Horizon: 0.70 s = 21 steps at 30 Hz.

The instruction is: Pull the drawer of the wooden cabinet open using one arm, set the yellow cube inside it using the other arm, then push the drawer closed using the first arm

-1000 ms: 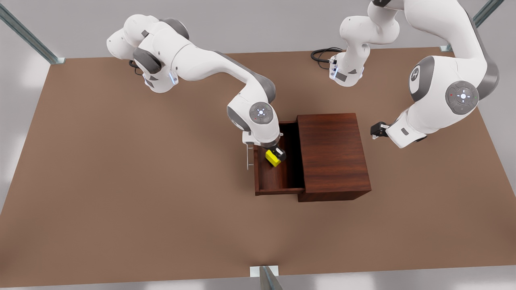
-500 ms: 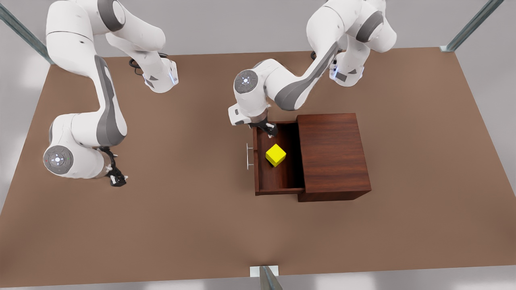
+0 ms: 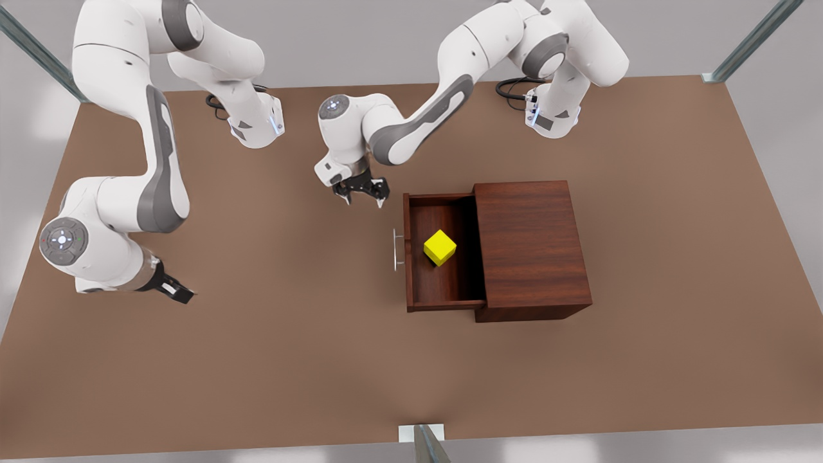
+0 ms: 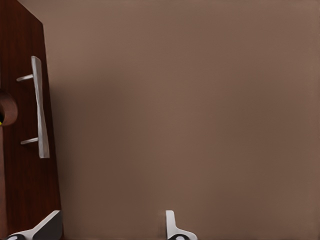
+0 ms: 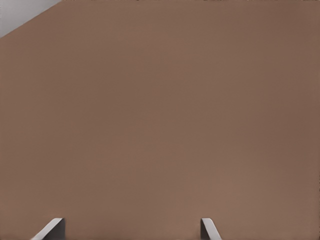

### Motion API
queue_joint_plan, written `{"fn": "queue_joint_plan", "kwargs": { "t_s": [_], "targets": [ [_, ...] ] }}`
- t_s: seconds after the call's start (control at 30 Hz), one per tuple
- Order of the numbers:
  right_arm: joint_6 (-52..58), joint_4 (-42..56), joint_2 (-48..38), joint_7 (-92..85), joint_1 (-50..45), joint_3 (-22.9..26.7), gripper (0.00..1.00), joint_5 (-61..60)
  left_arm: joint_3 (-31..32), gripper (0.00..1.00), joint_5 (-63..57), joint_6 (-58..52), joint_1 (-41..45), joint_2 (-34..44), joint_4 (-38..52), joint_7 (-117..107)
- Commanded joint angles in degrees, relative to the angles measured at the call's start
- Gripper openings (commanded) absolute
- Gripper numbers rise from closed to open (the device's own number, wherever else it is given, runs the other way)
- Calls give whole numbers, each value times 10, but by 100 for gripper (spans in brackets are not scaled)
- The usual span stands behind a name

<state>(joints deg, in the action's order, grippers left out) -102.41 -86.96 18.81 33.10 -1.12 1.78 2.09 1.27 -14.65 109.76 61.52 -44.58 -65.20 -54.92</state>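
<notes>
Item: yellow cube [image 3: 440,247], resting loose inside the drawer [image 3: 443,296], which stands pulled out of the wooden cabinet [image 3: 530,247].

Left gripper [image 3: 362,191]: fingers spread, empty, now moved off the drawer's back corner to just beyond the handle [image 4: 40,107].

Right gripper [image 3: 177,292]: parted, waiting far from the cabinet.

Outstanding: pushing shut.
</notes>
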Motion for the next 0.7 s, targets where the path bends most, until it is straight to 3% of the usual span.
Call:
{"fn": "queue_joint_plan", "kwargs": {
  "t_s": [0.0, 0.13, 0.33, 0.67],
  "targets": [
    [-7, 0, -2, -314, -23, 29, 100, -43, 5, 100, -6, 23, 1, -8, 1, -128],
    [-6, 16, -1, -313, -14, 31, 100, -40, 3, 100, -7, 19, 4, -30, 7, -67],
    [-6, 18, 1, -300, -15, 29, 100, -38, -32, 100, -10, 42, -9, -111, 118, 6],
    [-6, 18, 1, -300, -15, 29, 100, -37, -61, 100, -10, 43, -22, -115, 118, 36]
  ]
}}
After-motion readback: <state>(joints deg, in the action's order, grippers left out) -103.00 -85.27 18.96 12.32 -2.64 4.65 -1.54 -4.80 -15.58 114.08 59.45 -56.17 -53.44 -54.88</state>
